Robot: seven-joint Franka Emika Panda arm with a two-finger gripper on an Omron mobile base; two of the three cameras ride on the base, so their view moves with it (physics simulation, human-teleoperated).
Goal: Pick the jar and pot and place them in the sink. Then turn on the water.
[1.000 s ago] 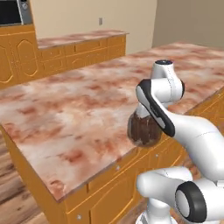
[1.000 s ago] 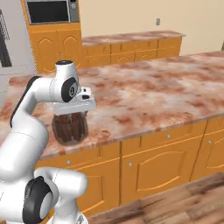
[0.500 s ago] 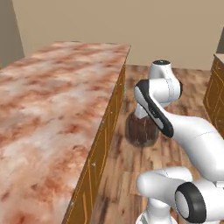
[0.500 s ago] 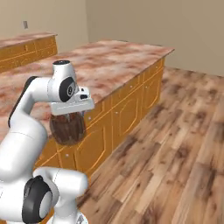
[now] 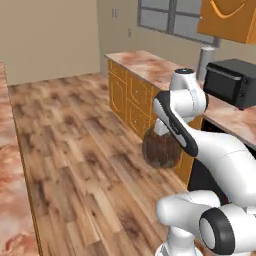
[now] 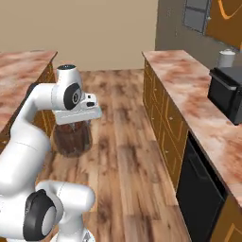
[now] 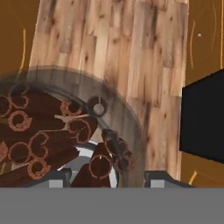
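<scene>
Hanging beneath the gripper in the left base view, the jar is carried above the wood floor, beside orange cabinets. In the right base view, the gripper is clamped on the jar, clear of the counter. In the hand view, the jar with its dark rolled contents sits between the fingertips.

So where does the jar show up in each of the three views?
Left base view: the jar hangs right of centre, under the claw, over the wooden floor.
Right base view: the jar sits left of centre, below the claw.
Hand view: the jar fills the lower left, seen from above.
Shared landmark: the black microwave on the counter in both base views.
</scene>
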